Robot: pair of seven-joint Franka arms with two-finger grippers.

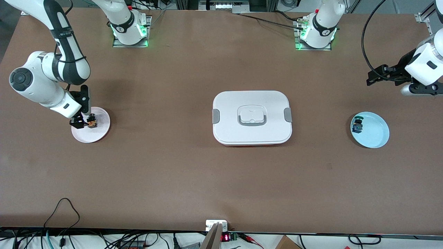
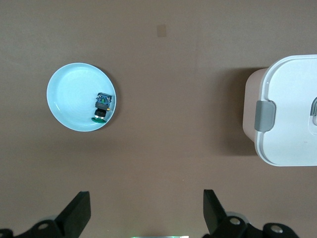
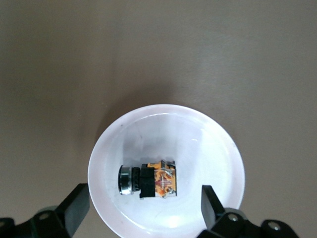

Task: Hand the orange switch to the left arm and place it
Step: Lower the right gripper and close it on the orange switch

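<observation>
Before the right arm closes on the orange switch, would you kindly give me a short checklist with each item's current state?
1. Right gripper open: ok.
2. Right gripper over the pink plate, fingers either side of the orange switch: ok.
3. Orange switch resting in the pink plate, not yet gripped: ok.
4. Left gripper open, waiting in the air near the blue plate: ok.
5. Box lies mid-table between the plates, lid on; the path must avoid it: ok.
6. Fingertip height against the switch: cannot tell.

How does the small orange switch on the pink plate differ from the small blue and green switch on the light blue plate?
The orange switch has orange and tan parts; the blue and green switch has blue and green ones. The orange switch lies on a pink plate under the open right gripper; the other lies in a light blue plate, with no gripper over it. Both are tiny dark components.
</observation>
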